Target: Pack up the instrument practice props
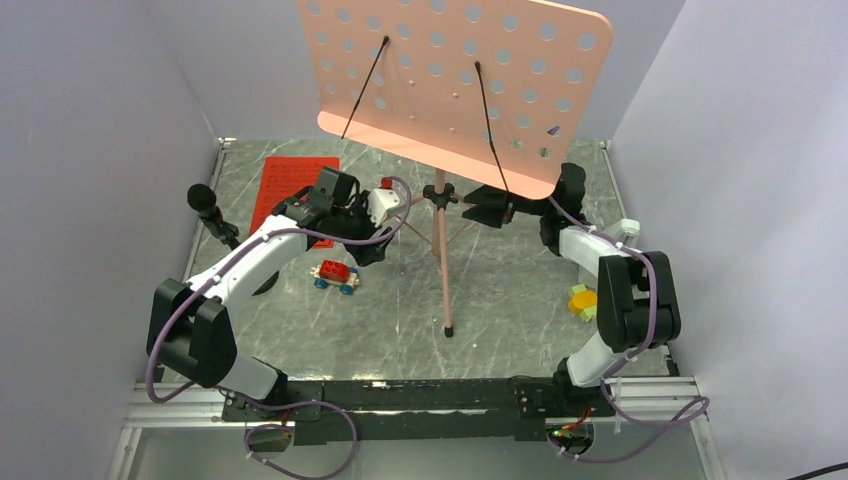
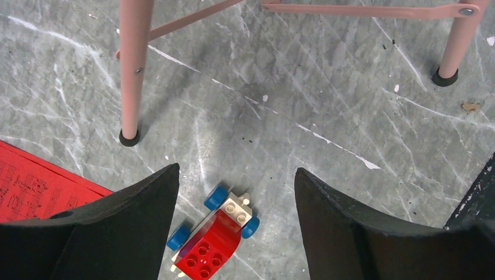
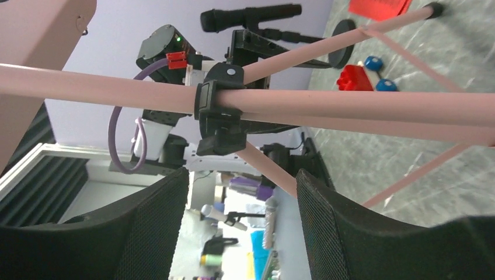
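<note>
The salmon-pink music stand (image 1: 455,75) stands mid-table on its tripod, holed desk high at the back. My left gripper (image 1: 375,248) is open and empty just left of the pole (image 1: 441,260). In the left wrist view the gripper (image 2: 236,171) hovers over the floor, with stand legs (image 2: 132,70) ahead and the red sheet of notes (image 2: 35,186) at left. The sheet (image 1: 290,185) lies flat at back left. My right gripper (image 1: 480,207) is open, right of the stand's black collar (image 3: 219,108), not touching it (image 3: 243,173). The metronome and the clear stick are not visible.
A small red toy car with blue wheels (image 1: 335,274) (image 2: 213,236) sits below my left gripper. A black microphone on a stand (image 1: 205,200) is at the left wall. A yellow and green object (image 1: 582,300) lies by the right arm. Walls enclose the table.
</note>
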You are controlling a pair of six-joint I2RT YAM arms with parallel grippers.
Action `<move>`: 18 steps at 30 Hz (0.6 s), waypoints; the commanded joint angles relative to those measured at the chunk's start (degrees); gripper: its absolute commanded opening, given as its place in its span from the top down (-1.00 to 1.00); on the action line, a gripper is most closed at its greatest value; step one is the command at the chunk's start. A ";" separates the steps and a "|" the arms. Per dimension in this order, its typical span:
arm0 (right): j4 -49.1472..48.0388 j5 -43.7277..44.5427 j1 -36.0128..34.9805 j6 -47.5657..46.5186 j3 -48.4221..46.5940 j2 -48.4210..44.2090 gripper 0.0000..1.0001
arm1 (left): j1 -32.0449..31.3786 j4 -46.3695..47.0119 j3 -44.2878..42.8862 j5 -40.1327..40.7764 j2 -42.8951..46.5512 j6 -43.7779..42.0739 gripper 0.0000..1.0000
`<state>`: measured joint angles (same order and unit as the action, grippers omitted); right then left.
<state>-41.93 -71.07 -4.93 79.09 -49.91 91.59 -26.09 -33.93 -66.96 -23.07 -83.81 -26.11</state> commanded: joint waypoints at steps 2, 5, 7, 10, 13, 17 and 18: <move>-8.13 -0.81 -3.41 8.91 -4.14 1.44 -0.33 | -2.02 -2.12 -2.55 0.90 1.78 -1.61 -0.53; -8.26 -0.17 -3.73 10.07 -4.98 3.07 -0.22 | -2.39 -2.82 -2.11 0.88 2.10 -1.51 -0.52; -8.35 0.20 -3.79 10.73 -5.38 4.11 -0.15 | -2.39 -3.06 -1.72 0.78 2.41 -1.42 -0.53; -9.66 0.05 -4.56 12.10 -6.26 5.71 0.09 | -2.43 -3.29 -1.36 1.21 2.63 -1.40 -0.52; -10.11 -0.04 -5.44 12.56 -6.75 6.46 0.27 | -2.41 -3.52 -1.25 1.47 2.90 -1.57 -0.52; -9.77 -0.21 -5.96 12.84 -7.04 7.01 0.21 | -2.44 -3.43 -1.19 1.80 2.84 -1.75 -0.53; -9.60 -0.25 -5.97 12.99 -7.12 7.10 0.19 | -2.47 -3.31 -1.16 1.75 2.85 -1.75 -0.53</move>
<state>-49.45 -70.52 -9.96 90.87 -55.18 98.35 -28.34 -37.43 -67.42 -21.41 -82.72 -27.14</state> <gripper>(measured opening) 0.386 0.764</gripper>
